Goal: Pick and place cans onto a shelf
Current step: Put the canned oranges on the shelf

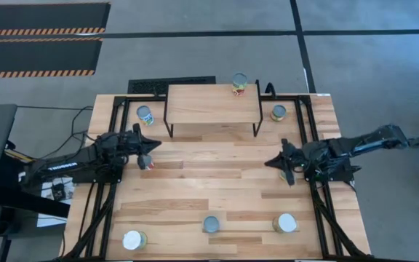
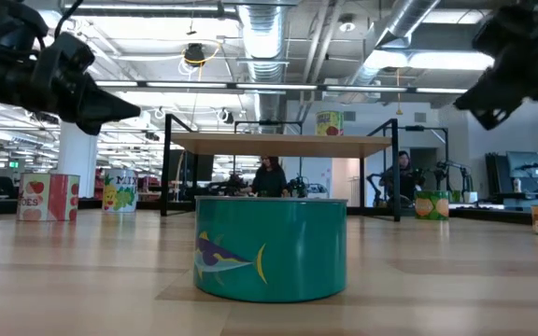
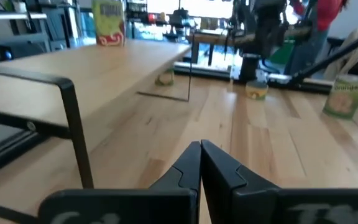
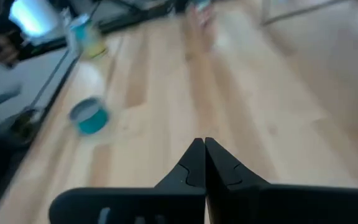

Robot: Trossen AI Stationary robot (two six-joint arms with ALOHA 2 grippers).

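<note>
On the bench (image 1: 217, 182), the shelf (image 1: 213, 103) stands at 12 o'clock with one can (image 1: 239, 82) on its back edge; other cans sit around at 6, 10 and 2. Both the left gripper (image 1: 150, 149) and right gripper (image 1: 273, 163) hover pinched closed and empty, so descending like this risks toppling the red can (image 1: 146, 161) rather than grasping it.
</note>
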